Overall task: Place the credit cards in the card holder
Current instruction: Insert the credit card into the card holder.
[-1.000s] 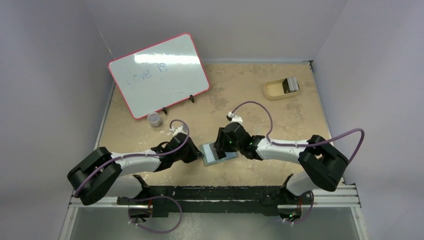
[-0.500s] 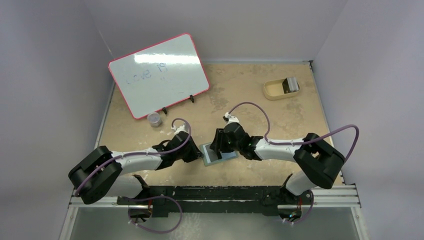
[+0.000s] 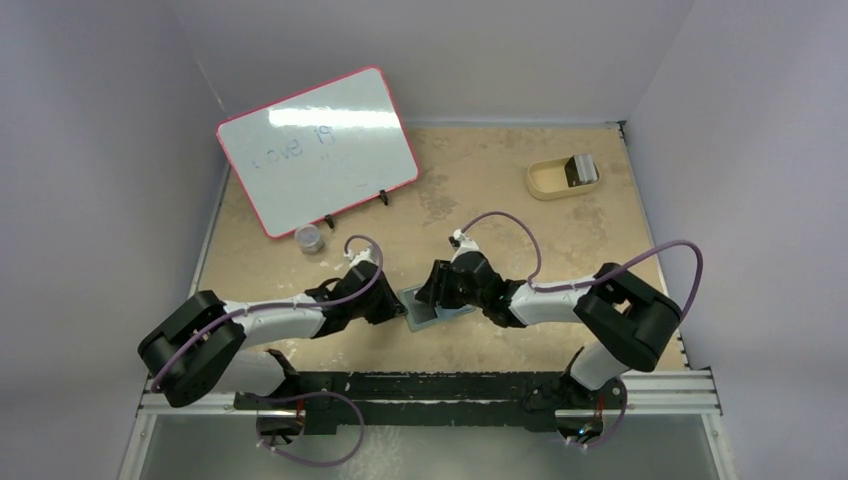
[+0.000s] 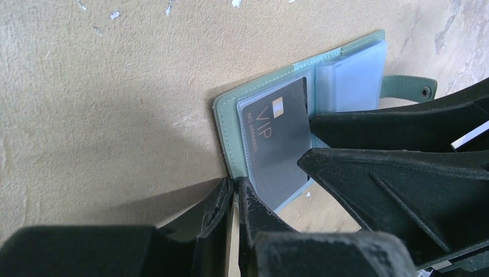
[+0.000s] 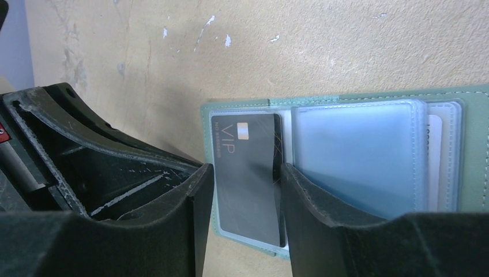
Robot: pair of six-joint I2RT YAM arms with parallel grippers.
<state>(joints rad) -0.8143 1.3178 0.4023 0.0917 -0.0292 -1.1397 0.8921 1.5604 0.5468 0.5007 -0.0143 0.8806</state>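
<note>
The card holder (image 3: 428, 318) lies open on the table, grey-green outside (image 5: 473, 133) with pale blue pockets (image 5: 357, 156). A grey card printed "VIP" (image 5: 242, 144) lies in its left pocket and also shows in the left wrist view (image 4: 277, 144). A white card (image 5: 435, 150) sits in a right pocket. My left gripper (image 4: 235, 186) is shut on the holder's near left edge (image 4: 228, 124). My right gripper (image 5: 245, 176) is open above the VIP card, one finger (image 5: 300, 190) against the card's right edge, the other at the holder's left edge.
A tan tray (image 3: 545, 180) with a grey object (image 3: 580, 168) stands at the back right. A red-framed whiteboard (image 3: 316, 148) leans at the back left, with a small jar (image 3: 310, 238) in front of it. The two grippers are close together at the holder.
My right arm has shifted left, its gripper moving further over the holder's left side. My left gripper has stayed at the holder's edge.
</note>
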